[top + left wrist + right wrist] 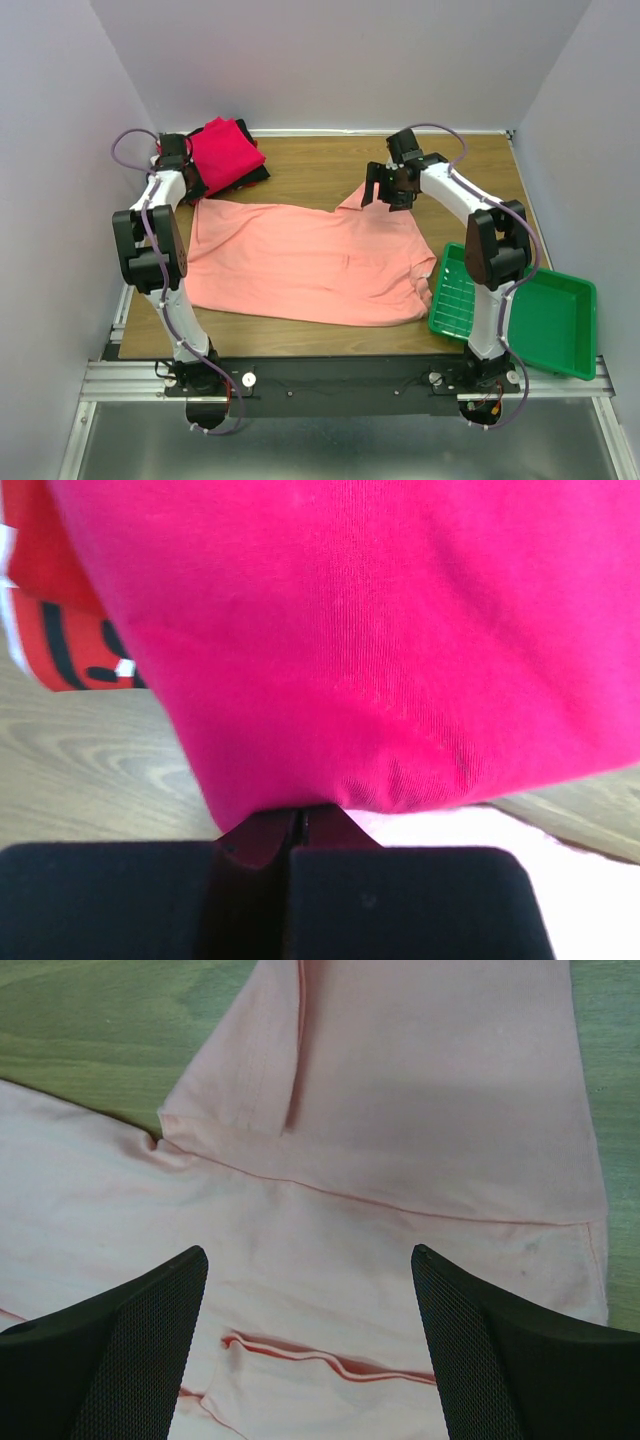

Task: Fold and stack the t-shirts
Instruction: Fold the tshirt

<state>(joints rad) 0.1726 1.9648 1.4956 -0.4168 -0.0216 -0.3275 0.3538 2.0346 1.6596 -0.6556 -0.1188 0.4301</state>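
The salmon-pink t-shirt [300, 262] lies spread flat across the middle of the table. Its right sleeve [400, 1090] points toward the back. A stack of folded t-shirts sits at the back left, with a magenta one [226, 150] on top and red and black ones under it. My left gripper [190, 183] is shut at the near edge of the stack. Its tips [297, 817] touch the magenta fold [350, 630], and I see no cloth between them. My right gripper [385, 190] is open just above the pink shirt near the sleeve seam [310, 1260].
A green plastic tray [560, 320] sits at the front right, partly over the table edge, next to the right arm. A red shirt with black print [60, 630] shows under the magenta one. Walls close the table in at the back and both sides.
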